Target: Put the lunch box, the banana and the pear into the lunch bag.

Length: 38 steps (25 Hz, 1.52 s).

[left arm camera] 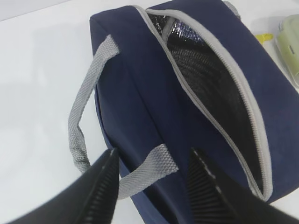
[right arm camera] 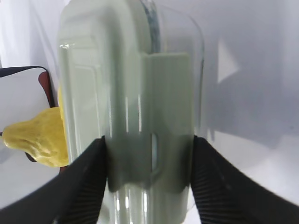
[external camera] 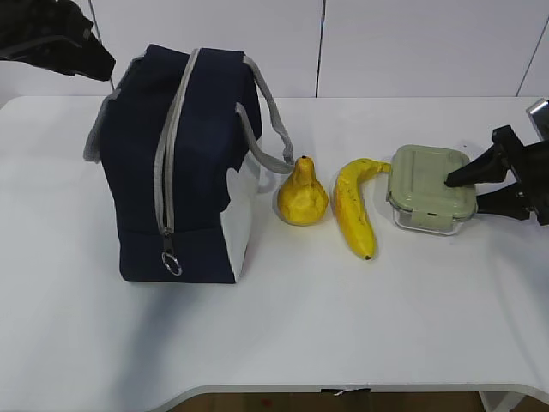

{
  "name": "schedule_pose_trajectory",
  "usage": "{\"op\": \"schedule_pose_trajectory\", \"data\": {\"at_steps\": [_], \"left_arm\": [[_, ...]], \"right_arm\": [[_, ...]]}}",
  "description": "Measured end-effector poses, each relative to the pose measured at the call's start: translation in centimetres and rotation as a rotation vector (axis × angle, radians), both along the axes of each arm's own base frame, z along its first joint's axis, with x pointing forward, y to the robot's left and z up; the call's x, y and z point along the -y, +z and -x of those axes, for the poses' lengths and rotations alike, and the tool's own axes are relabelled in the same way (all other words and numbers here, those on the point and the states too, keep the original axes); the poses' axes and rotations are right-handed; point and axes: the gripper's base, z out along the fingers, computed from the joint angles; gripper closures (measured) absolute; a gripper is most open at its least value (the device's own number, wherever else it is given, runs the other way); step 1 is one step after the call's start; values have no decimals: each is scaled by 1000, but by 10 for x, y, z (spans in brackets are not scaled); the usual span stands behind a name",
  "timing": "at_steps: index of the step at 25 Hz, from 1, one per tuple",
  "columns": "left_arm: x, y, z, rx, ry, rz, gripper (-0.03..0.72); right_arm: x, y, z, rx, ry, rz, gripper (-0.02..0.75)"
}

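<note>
The navy lunch bag (external camera: 184, 163) stands on the left of the white table, its grey zipper open along the top. My left gripper (left arm camera: 152, 156) hovers open over the bag (left arm camera: 140, 93), with one end of a grey handle (left arm camera: 147, 170) lying loose between the fingers. The silver lining (left arm camera: 210, 93) shows inside. To the right of the bag stand the pear (external camera: 302, 197), then the banana (external camera: 353, 210), then the lunch box (external camera: 425, 184) with its sage-green lid. My right gripper (right arm camera: 148, 139) is closing on the lunch box (right arm camera: 131, 93), one finger by the lid, the other by the glass.
The left arm (external camera: 60, 43) hangs at the top left, above and behind the bag. The bag's other grey handle (external camera: 274, 129) droops toward the pear. A ring pull (external camera: 171, 264) dangles at the zipper's lower end. The table's front edge (external camera: 343, 388) runs close below.
</note>
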Motion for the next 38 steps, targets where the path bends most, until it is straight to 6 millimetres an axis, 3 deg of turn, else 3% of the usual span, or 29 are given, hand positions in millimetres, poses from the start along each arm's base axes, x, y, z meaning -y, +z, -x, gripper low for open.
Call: {"op": "schedule_pose_trajectory", "data": {"at_steps": [16,38], "left_arm": [[0,0,0,0,0,0,326],[0,0,0,4,1,1,379]], "right_arm": [[-1,1,1,-2,12,-6,380],[0,5,-2,12,35,6,390]]}}
